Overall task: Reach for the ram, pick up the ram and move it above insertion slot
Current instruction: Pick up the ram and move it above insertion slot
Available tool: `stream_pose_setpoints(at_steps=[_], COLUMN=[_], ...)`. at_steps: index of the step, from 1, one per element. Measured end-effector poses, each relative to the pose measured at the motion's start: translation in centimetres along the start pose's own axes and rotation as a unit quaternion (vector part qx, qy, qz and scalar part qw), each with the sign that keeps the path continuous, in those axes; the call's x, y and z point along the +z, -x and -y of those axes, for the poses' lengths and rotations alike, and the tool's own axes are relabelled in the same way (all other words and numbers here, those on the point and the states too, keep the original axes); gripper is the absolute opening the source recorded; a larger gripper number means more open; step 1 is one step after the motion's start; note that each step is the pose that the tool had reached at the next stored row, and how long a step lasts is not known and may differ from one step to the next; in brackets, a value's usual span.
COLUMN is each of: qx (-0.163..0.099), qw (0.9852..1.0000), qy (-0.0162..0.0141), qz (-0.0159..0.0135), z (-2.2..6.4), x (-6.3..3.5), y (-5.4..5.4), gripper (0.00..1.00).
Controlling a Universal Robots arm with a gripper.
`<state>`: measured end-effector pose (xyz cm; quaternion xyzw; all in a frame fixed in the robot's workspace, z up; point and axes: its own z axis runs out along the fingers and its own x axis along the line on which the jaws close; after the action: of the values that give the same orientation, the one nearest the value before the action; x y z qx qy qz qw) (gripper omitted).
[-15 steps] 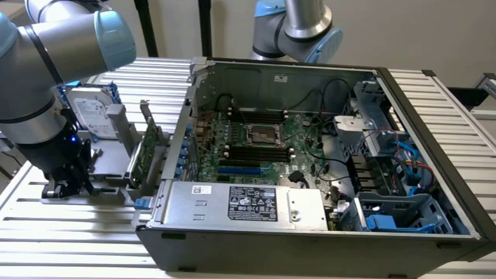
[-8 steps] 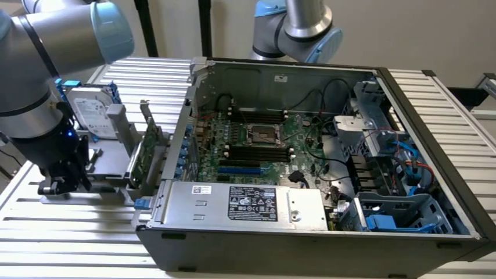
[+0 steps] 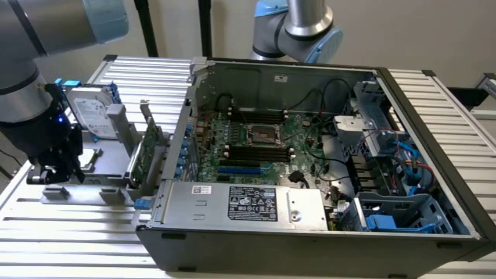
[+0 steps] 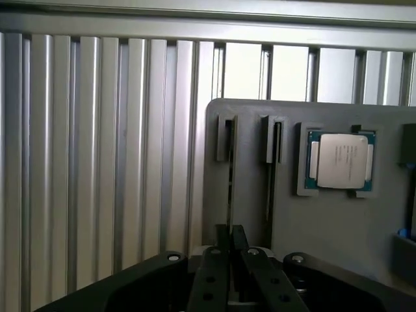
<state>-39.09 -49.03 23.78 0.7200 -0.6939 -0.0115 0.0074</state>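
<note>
End effector (image 4: 231, 234) is held low over the grey fixture plate (image 4: 325, 227), which lies on the slatted surface (image 4: 97, 162) toward its edge on the exterior view's left, beside the open computer case (image 3: 310, 244). A thin edge-on strip judged to be the ram (image 4: 229, 185) stands in the groove between a slotted post (image 4: 224, 140) and the end effector, with which it is lined up. A second groove lies just beside it, and a processor (image 4: 340, 160) is seated further along the plate. The end effector is clenched, but whether it is already grasping the strip cannot be told. The step in hand is judged to be the end of the reach or the start of the grasp, since the strip is not yet raised from its groove. A square, secure hold and a straight lift clear of the post are called for, because the memory slots (image 3: 256, 154) lie well apart, inside the case.
</note>
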Motion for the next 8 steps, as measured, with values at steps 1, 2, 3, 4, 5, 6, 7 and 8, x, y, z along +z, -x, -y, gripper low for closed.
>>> stream_pose_setpoints(at_steps=[1, 2, 3, 4, 5, 6, 7, 8], qx=[0.000, 0.000, 0.000, 0.000, 0.000, 0.000, 0.000, 0.000], qw=[1.0000, 1.0000, 1.0000, 1.0000, 1.0000, 1.0000, 1.0000, 1.0000], qy=[0.0000, -0.0001, 0.0000, 0.0000, 0.0000, 0.0000, 0.0001, 0.0000], qz=[0.0000, 0.0000, 0.0000, 0.0000, 0.0000, 0.0000, 0.0000, 0.0000], z=[-0.01, 0.00, 0.02, 0.06, 0.12, 0.23, 0.36, 0.56], x=[-0.45, -0.89, -1.35, -1.80, -2.25, -2.71, -3.17, -3.64], y=[0.0, 0.0, 0.0, 0.0, 0.0, 0.0, 0.0, 0.0], gripper=[0.14, 0.14, 0.14, 0.14, 0.14, 0.14, 0.14, 0.14])
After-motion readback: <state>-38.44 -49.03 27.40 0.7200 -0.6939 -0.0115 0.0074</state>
